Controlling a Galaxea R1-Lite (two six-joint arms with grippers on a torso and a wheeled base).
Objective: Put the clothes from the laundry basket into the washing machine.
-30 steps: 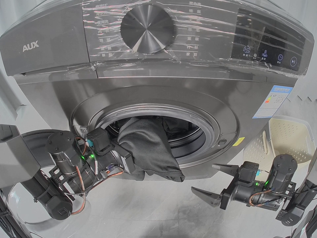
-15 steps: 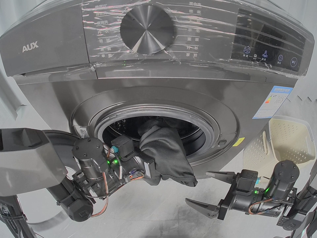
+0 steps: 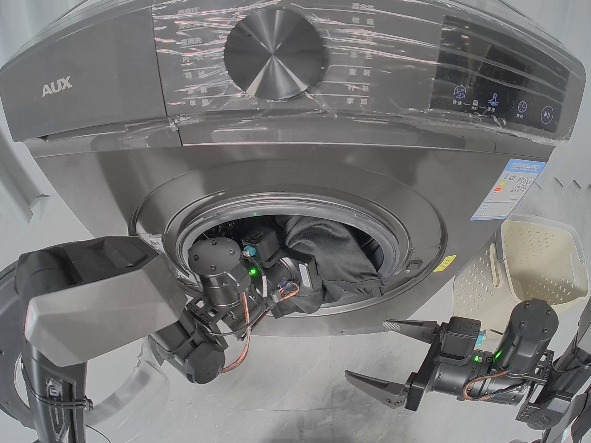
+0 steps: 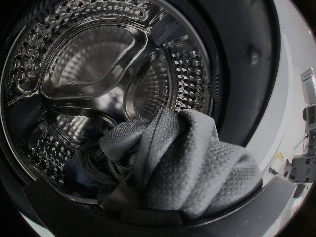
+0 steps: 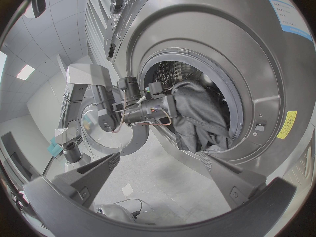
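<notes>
A dark grey garment (image 3: pixel 332 247) lies bunched in the mouth of the washing machine (image 3: pixel 394 229), with its lower edge draped over the door rim. My left gripper (image 3: pixel 306 273) is at the opening's lower left, shut on the garment, and the cloth covers its fingers. In the left wrist view the garment (image 4: pixel 184 168) hangs in front of the steel drum (image 4: pixel 92 60). My right gripper (image 3: pixel 372 351) hovers open and empty below the machine's front, to the right. The right wrist view shows the garment (image 5: pixel 197 116) and its own gripper (image 5: pixel 158 158) spread wide.
A cream perforated laundry basket (image 3: pixel 542 259) stands right of the machine, behind my right arm. The round door (image 5: pixel 95 129) is swung open to the left, behind my left arm. Grey floor (image 3: pixel 295 395) lies below the machine.
My left arm has moved right and down into the opening, pushing the hanging garment into the drum's mouth. My right gripper barely moved, then held still, open.
</notes>
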